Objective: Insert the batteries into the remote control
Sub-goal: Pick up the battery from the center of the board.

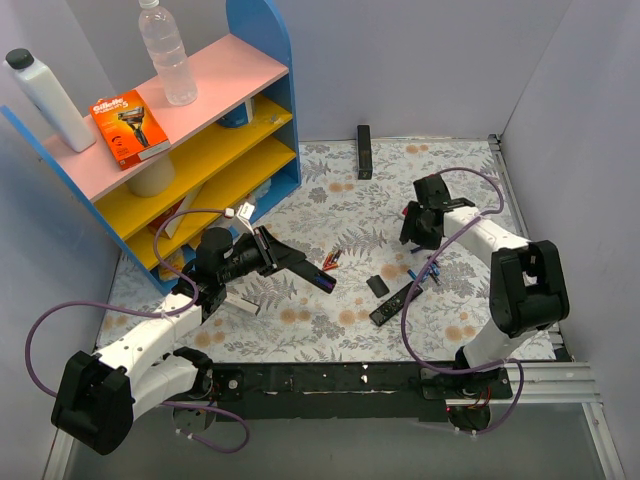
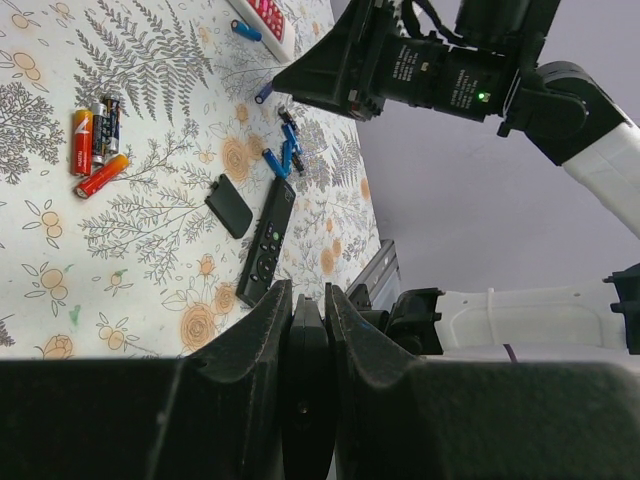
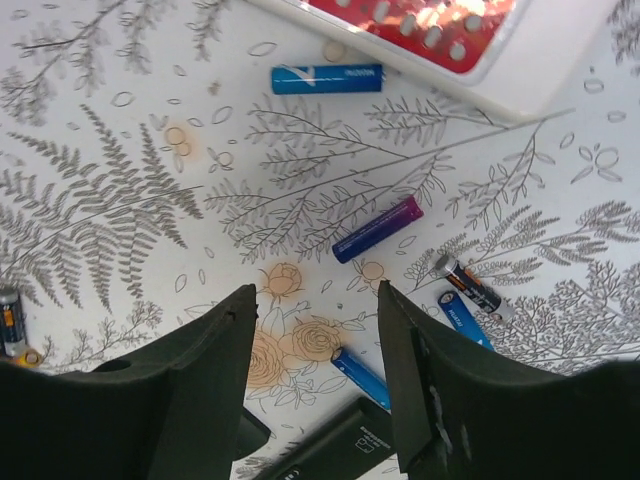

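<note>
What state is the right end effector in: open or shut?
Open. The right end effector has its fingers apart in its wrist view, gripping nothing; a blue battery shows through the gap.

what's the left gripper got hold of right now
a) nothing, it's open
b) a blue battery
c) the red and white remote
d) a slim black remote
d: the left gripper is shut on a slim black remote, which the left wrist view shows edge-on, clamped between its jaws.
</note>
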Robot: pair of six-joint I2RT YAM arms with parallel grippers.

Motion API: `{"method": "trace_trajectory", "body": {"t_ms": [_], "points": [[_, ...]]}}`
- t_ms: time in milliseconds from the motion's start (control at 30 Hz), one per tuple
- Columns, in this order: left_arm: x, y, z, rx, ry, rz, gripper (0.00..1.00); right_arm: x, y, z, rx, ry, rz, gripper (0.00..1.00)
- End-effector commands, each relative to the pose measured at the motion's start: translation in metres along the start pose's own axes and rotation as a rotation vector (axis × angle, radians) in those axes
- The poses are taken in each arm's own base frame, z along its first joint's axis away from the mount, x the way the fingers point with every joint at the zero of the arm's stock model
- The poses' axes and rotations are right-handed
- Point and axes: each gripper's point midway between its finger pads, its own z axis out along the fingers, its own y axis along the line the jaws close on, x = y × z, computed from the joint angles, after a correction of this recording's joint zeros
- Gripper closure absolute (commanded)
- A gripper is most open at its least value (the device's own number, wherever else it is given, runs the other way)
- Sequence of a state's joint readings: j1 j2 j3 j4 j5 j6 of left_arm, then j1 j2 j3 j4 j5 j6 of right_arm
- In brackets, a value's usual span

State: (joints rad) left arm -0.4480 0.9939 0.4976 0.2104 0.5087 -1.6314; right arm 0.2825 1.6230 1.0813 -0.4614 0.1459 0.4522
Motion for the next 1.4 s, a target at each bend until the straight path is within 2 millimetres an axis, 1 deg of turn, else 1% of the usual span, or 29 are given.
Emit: {"method": "trace_trajectory", "body": {"t_ms": [0,133,267,367,567,667,833,967,1167,1233,1367], "points": [[-0.004,-0.012,-0.001,0.039,-0.006,0.017,1.0,0.003,-0.013,0.013,0.108,-0.019,0.191,0.42],[-0.003,-0.013,-0.002,0.042,-0.006,0.018,1.0,0.0,-0.015,0.022,0.144,-0.024,0.258,0.45],[-0.002,-0.013,-0.004,0.04,-0.007,0.018,1.0,0.003,-0.019,0.034,0.19,-0.014,0.304,0.48],[-0.003,-0.014,-0.004,0.04,-0.009,0.021,1.0,0.005,-0.024,0.041,0.224,-0.011,0.32,0.51],[-0.003,-0.013,-0.004,0.037,-0.009,0.02,1.0,0.001,-0.022,0.051,0.227,-0.022,0.336,0.53],[-0.003,-0.013,-0.004,0.037,-0.009,0.02,1.0,0.006,-0.028,0.054,0.264,0.0,0.322,0.55],[-0.004,-0.014,-0.003,0.04,-0.015,0.023,1.0,0.012,-0.032,0.049,0.286,0.015,0.282,0.59],[-0.005,-0.015,-0.002,0.044,-0.011,0.023,1.0,0.019,-0.036,0.049,0.307,0.033,0.215,0.61],[-0.005,-0.016,-0.002,0.046,-0.009,0.024,1.0,0.036,-0.034,0.051,0.321,0.078,0.123,0.65],[-0.005,-0.016,-0.002,0.047,-0.009,0.02,1.0,0.039,-0.032,0.051,0.315,0.079,0.105,0.68],[-0.005,-0.018,-0.003,0.052,-0.011,0.023,1.0,0.046,-0.035,0.049,0.312,0.09,0.083,0.69]]}}
